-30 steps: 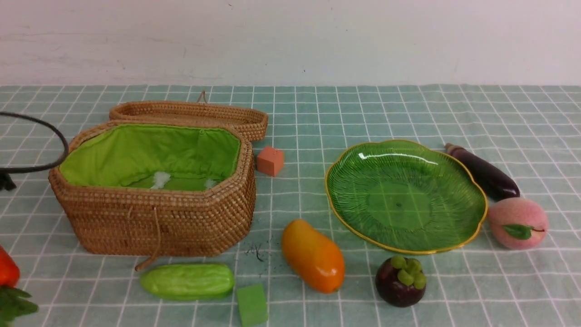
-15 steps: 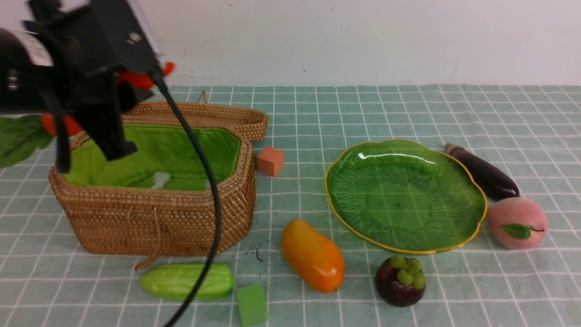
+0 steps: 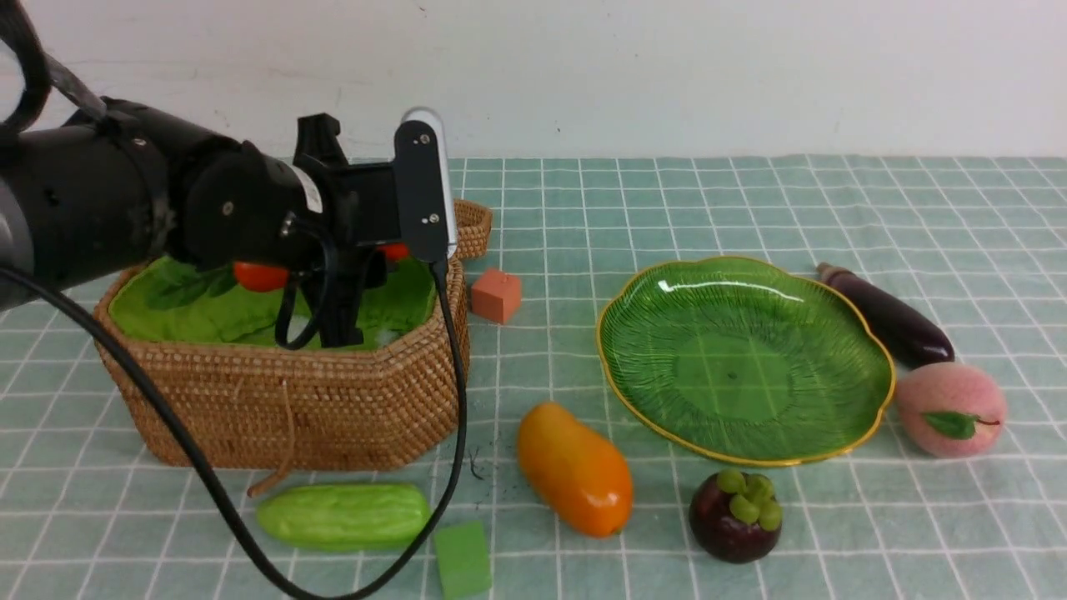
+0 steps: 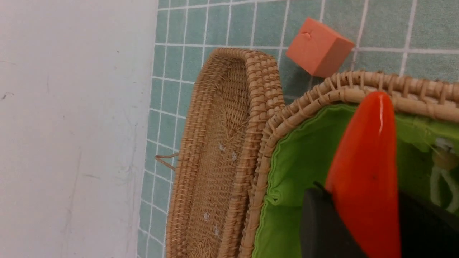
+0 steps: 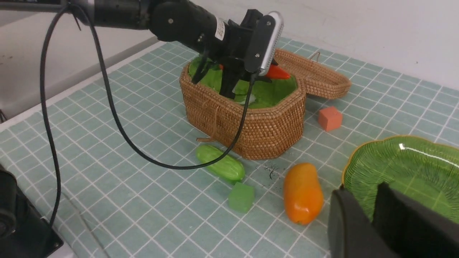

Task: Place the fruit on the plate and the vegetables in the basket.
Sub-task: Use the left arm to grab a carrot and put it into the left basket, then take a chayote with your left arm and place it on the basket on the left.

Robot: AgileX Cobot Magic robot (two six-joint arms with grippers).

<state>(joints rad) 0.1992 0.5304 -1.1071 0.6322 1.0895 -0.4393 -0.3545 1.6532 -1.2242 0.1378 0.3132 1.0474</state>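
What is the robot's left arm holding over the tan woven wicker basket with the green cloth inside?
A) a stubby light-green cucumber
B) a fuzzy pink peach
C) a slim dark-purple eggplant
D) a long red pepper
D: the left end effector grips the long red pepper above the tan woven wicker basket; the light-green cucumber, dark-purple eggplant and pink peach lie on the checked tablecloth.

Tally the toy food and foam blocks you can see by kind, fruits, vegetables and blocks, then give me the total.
Fruits: 3 (mango, mangosteen, peach)
Vegetables: 3 (red pepper, cucumber, eggplant)
Blocks: 2 (orange cube, green block)
Total: 8
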